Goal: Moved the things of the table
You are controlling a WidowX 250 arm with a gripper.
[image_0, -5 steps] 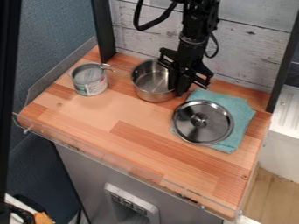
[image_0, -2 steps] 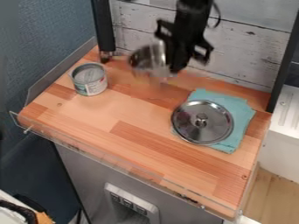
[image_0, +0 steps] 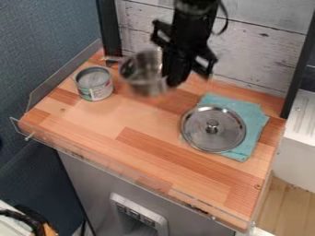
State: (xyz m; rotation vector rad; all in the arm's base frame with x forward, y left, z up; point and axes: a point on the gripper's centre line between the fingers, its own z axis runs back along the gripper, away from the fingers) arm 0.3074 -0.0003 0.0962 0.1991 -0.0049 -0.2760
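Pot: the pot (image_0: 140, 76) was standing on the counter (image_0: 144, 159) in the first frame; it has since been raised, and over the last interval carried leftward in the view. Blurred, it hangs tilted above the rear left of the counter.
Claw: the claw (image_0: 172, 82) has shifted left along with the pot. It is pinching the pot's right-hand side, near the rim.
Pot handle: the handle (image_0: 115, 58) extends left from the pot, its end near the foot of the left black post (image_0: 110, 34).
Can: the can (image_0: 94, 84), with a printed label, stands upright at the left of the counter, below the handle in the view. Position unchanged.
Lid: the round metal lid (image_0: 200, 135) lies knob up at the right, partly over the cloth. Position unchanged.
Cloth: the teal cloth (image_0: 253, 120) lies under the lid and extends past it, mainly at the rear and right. Position unchanged.
Counter: wood, in strips of lighter and darker tone, with a clear guard (image_0: 113, 167) along its front edge.
Backing: whitewashed boards (image_0: 258, 55) behind the counter.
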